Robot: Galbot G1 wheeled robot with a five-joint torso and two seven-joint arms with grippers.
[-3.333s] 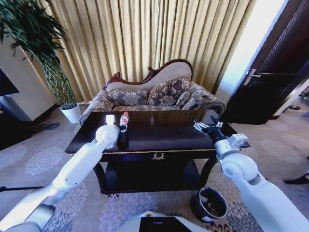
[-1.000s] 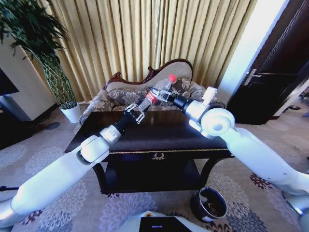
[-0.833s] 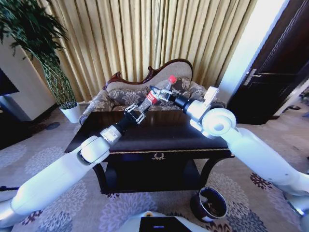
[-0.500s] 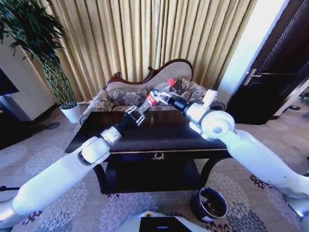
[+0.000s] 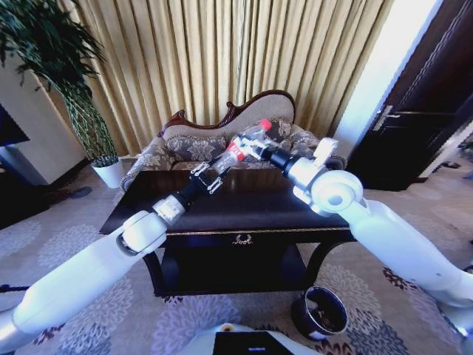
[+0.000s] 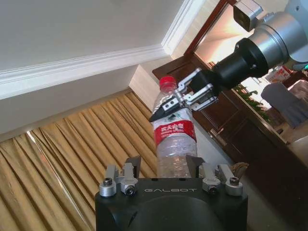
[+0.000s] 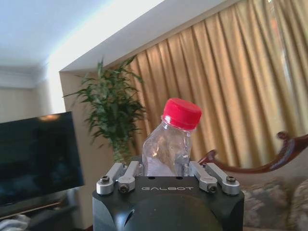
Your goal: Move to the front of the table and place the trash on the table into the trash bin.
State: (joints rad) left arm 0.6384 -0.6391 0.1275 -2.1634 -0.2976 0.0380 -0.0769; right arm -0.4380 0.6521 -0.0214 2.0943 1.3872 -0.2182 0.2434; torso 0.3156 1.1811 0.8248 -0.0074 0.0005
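The table (image 5: 251,214), dark and glossy, is seen at the centre of the head view, with a gold ornament (image 5: 242,239) set on its front rail. A patterned carpet (image 5: 52,244) is spread beneath it, and the trash bin (image 5: 319,311) is stood on the carpet at about 5 o'clock from the table.

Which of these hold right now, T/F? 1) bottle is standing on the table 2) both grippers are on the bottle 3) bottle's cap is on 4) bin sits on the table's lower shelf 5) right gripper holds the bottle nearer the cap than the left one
1) False. The bottle is up in the air above the table.
2) True. The left gripper holds the bottom end and the right gripper grips the upper part.
3) True. The red cap is on.
4) False. The bin stands on the carpet by the table's front right leg.
5) True. The left wrist view shows it clamped just under the cap.
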